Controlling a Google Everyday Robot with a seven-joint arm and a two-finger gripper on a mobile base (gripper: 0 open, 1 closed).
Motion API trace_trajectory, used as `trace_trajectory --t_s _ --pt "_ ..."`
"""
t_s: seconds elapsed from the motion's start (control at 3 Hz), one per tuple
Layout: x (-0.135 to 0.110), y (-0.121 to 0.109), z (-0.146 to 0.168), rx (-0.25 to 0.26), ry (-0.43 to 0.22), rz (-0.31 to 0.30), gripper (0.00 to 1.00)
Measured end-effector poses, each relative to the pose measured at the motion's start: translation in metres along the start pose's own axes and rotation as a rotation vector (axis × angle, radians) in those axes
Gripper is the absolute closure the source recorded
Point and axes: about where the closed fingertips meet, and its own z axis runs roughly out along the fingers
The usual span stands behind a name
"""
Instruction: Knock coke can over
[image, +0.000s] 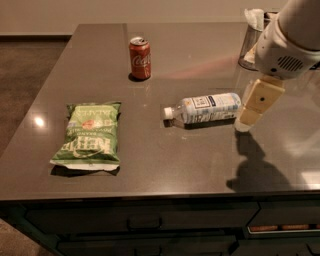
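Note:
The red coke can (140, 58) with white script stands upright on the dark counter (165, 160), toward the far left-centre. My gripper (255, 106) hangs over the right side of the counter, just right of a lying clear plastic bottle (204, 108). It is well to the right of the can and nearer to me. The white arm (287, 40) rises above it at the upper right.
A green chip bag (90, 133) lies flat at the front left. A metal cup holding napkins (252, 37) stands at the back right. The counter's front edge runs above drawers (145, 220).

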Motion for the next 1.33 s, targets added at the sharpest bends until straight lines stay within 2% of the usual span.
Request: trace_trajectory --t_s 0.33,0.67,1.33 --pt "-0.023 -0.020 0.021 -0.009 -0.057 0.066 0.00" --pt "-0.056 -0.048 0.042 -0.002 -0.137 0.137 0.00" --pt "-0.128 -0.119 0.090 0.062 -0.313 0.254 0.00"
